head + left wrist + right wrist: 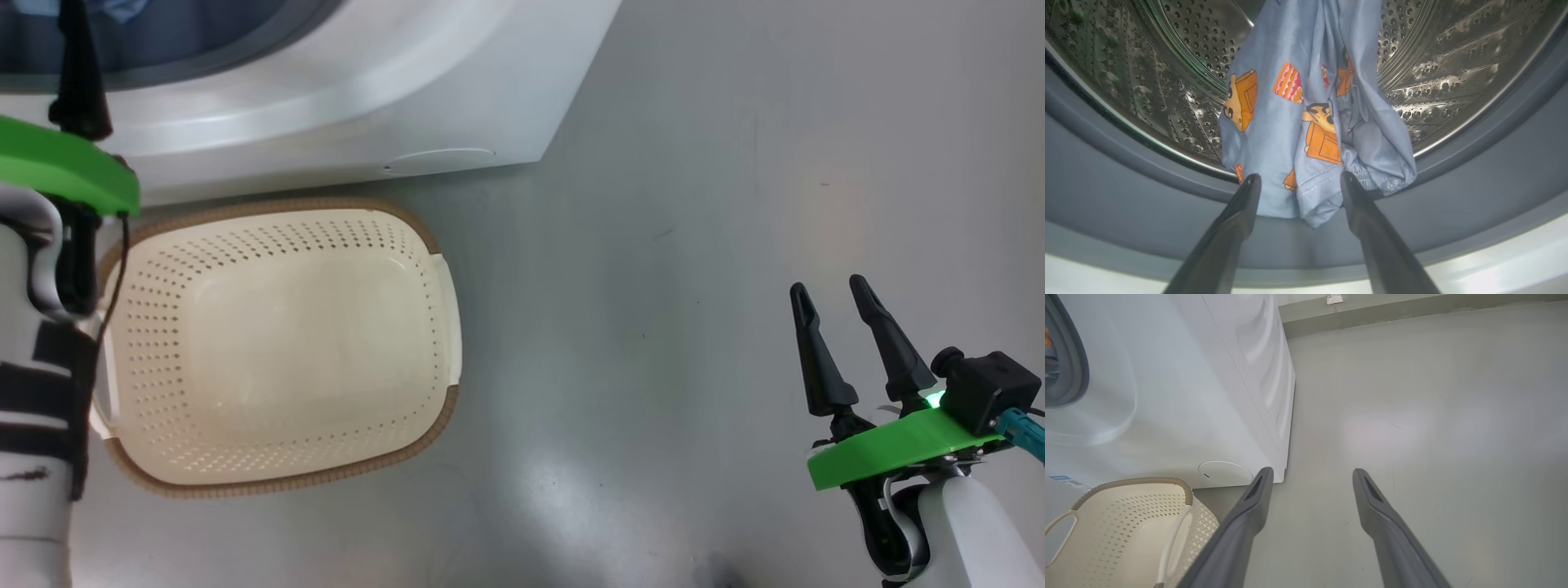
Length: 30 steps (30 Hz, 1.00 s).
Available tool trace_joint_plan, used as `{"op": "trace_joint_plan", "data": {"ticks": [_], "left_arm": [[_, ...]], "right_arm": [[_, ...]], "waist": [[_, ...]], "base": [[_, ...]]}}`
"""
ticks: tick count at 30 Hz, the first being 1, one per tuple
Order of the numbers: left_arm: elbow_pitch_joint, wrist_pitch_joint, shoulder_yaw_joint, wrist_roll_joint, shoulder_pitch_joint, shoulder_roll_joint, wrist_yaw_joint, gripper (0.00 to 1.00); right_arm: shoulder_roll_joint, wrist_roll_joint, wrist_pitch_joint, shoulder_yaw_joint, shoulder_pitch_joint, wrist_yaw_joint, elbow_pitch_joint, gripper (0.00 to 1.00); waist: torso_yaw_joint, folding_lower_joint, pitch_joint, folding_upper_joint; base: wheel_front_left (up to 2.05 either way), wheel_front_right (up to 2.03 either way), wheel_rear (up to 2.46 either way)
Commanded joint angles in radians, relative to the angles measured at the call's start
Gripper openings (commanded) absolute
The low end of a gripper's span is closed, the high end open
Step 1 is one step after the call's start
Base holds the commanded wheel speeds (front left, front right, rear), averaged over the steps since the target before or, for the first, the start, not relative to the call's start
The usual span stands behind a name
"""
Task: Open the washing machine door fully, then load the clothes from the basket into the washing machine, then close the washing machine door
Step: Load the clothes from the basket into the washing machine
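Observation:
The washing machine (367, 98) stands open, its steel drum (1167, 61) ringed by the grey-blue gasket (1126, 163). The clothes (1310, 102), light blue with orange cartoon prints, lie inside the drum, and their lower end hangs out over the gasket lip. My left gripper (1299, 179) is open at that lip, with the cloth's hanging end between its fingertips (1249, 192). The cream basket (445, 416) sits on the floor in front of the machine with nothing in it. My right gripper (829, 287) hangs open over bare floor, well to the right of the basket. The washing machine door is out of view.
The left forearm (41, 367) crosses the basket's left edge as it reaches up into the opening. A round white flap (1224, 473) sits low on the machine front, near its right corner. Grey floor (1412, 437) runs back to a wall base.

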Motion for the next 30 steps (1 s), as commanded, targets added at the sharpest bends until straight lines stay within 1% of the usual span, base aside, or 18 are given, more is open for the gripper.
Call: {"op": "trace_joint_plan", "data": {"ticks": [1,7,16,17,18,19,20,21,27,30], "left_arm": [[0.005,-0.005,0.011,-0.009,-0.035,0.056,-0.002,1.0],[0.108,-0.005,-0.008,-0.022,-0.122,0.079,-0.002,1.0],[0.236,-0.005,-0.063,-0.036,-0.203,0.101,-0.002,1.0],[0.247,-0.005,-0.073,-0.042,-0.211,0.103,-0.002,0.97],[0.258,-0.005,-0.081,-0.048,-0.22,0.106,-0.002,0.73],[0.269,-0.005,-0.089,-0.053,-0.228,0.109,-0.002,0.4],[0.28,-0.005,-0.095,-0.06,-0.237,0.112,-0.002,0.25],[0.291,-0.005,-0.106,-0.063,-0.246,0.116,-0.002,0.0],[0.339,-0.005,-0.158,-0.086,-0.302,0.137,-0.002,0.0],[0.333,-0.005,-0.169,-0.095,-0.34,0.148,-0.002,0.0]], "right_arm": [[0.001,0.0,-0.012,0.027,-0.001,0.003,-0.021,1.0],[0.006,0.001,-0.012,0.037,-0.009,0.003,-0.018,1.0],[0.019,0.003,-0.012,0.06,-0.01,0.003,-0.017,1.0],[0.021,0.004,-0.012,0.062,-0.01,0.003,-0.017,1.0],[0.022,0.005,-0.012,0.064,-0.01,0.003,-0.017,1.0],[0.024,0.005,-0.012,0.066,-0.011,0.003,-0.017,1.0],[0.025,0.006,-0.012,0.068,-0.011,0.003,-0.016,1.0],[0.027,0.007,-0.012,0.07,-0.011,0.003,-0.016,1.0],[0.038,0.009,-0.012,0.084,-0.015,0.003,-0.013,1.0],[0.042,0.012,-0.012,0.089,-0.018,0.003,-0.014,1.0]], "waist": [[-0.012,0.0,0.012,-0.0001],[-0.031,0.0,0.022,-0.0001],[-0.065,0.0,0.023,-0.0001],[-0.069,0.0,0.023,-0.0001],[-0.073,0.0,0.024,-0.0001],[-0.077,0.0,0.024,-0.0001],[-0.082,0.0,0.025,-0.0001],[-0.086,0.0,0.025,-0.0001],[-0.116,0.0,0.031,-0.0001],[-0.128,0.0,0.039,-0.0001]], "base": [[0.0,0.0,0.0],[0.0,0.0,0.0],[0.0,0.0,0.0],[0.0,0.0,0.0],[0.0,0.0,0.0],[0.0,0.0,0.0],[0.0,0.0,0.0],[0.0,0.0,0.0],[0.0,0.0,0.0],[0.0,0.0,0.0]]}}
